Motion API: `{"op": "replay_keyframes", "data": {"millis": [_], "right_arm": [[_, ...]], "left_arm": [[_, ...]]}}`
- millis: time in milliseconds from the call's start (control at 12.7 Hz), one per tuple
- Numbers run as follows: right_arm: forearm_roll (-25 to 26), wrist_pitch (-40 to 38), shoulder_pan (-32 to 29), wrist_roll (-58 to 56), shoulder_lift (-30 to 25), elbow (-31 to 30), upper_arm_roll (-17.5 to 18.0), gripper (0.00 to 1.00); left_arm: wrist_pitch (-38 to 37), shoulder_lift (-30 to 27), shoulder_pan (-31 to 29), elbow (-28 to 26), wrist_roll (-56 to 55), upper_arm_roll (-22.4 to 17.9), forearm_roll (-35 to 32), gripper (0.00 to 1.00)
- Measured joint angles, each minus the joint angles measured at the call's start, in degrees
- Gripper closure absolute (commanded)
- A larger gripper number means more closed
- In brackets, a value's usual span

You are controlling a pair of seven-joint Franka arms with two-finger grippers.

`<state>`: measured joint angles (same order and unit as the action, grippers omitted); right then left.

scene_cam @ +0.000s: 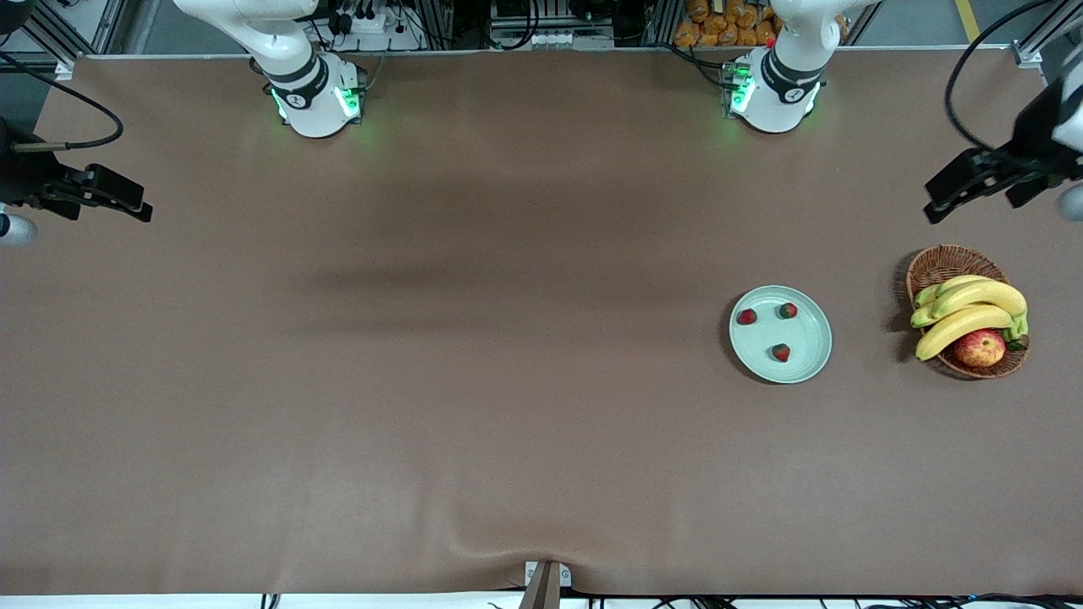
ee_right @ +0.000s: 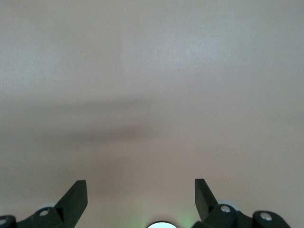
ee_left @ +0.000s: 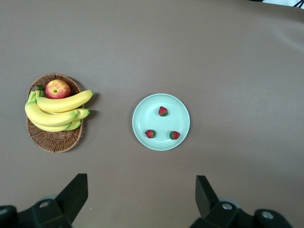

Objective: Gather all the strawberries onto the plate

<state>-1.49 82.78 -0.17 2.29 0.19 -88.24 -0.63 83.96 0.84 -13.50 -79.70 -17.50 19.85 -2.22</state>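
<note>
1. Strawberries (scene_cam: 746,316) (scene_cam: 788,310) (scene_cam: 781,352): all three sit in the plate (scene_cam: 810,366), apart from one another, none touching the rim. No berry shows anywhere on the table (scene_cam: 423,381) outside it.
2. Plate as landmark: it lies toward the left arm's end of the table. The wicker basket (scene_cam: 939,262) stands beside the plate, closer still to that end, holding bananas (scene_cam: 973,306) and an apple (scene_cam: 980,347).
3. Step in hand, as I read it: collecting looks done, with both arms clear of the work, the right parked, the left still moving.
4. Left gripper (scene_cam: 973,190): up over the table edge at its own end, well apart from the plate, jaws spread wide, nothing between them.
5. Right gripper (scene_cam: 106,199): over bare table at the other end, well apart from the plate, jaws likewise wide and empty. This arm waits.
6. Next move, my call: no pick is left. Just confirm the count of three and keep both arms off the plate. Any reach past it risks nudging the plate or rolling a berry out.
7. View differences:
   - Left wrist view shows the plate (ee_left: 142,135), all three berries and the basket from above, with its own fingertips (ee_left: 76,190) framing them.
   - Right wrist view shows only bare table between its own fingertips (ee_right: 78,192); no task things.
   - Front view alone shows both arms together and the whole table.
</note>
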Motion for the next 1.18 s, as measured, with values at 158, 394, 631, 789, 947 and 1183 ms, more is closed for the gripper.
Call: {"op": "replay_keyframes", "data": {"millis": [158, 394, 631, 789, 947, 1183], "right_arm": [[0.00, 0.00, 0.00, 0.00, 0.00, 0.00, 0.00, 0.00], [0.00, 0.00, 0.00, 0.00, 0.00, 0.00, -0.01, 0.00], [0.00, 0.00, 0.00, 0.00, 0.00, 0.00, -0.02, 0.00], [0.00, 0.00, 0.00, 0.00, 0.00, 0.00, -0.02, 0.00], [0.00, 0.00, 0.00, 0.00, 0.00, 0.00, -0.02, 0.00], [0.00, 0.00, 0.00, 0.00, 0.00, 0.00, -0.02, 0.00]], "left_arm": [[-0.94, -1.34, 5.32, -1.02, 0.54, -7.24, 1.24, 0.00], [-1.00, -3.22, 11.73, -4.56, 1.64, -14.62, 2.47, 0.00], [-0.99, -5.25, 15.66, -7.48, 4.59, -18.72, 2.54, 0.00], [-0.99, -5.58, 15.69, -7.86, 7.82, -19.11, 2.49, 0.00], [-0.99, -5.58, 15.68, -8.01, 8.81, -19.42, 1.90, 0.00], [-1.00, -5.58, 15.68, -8.34, 9.34, -19.52, 0.64, 0.00]]}}
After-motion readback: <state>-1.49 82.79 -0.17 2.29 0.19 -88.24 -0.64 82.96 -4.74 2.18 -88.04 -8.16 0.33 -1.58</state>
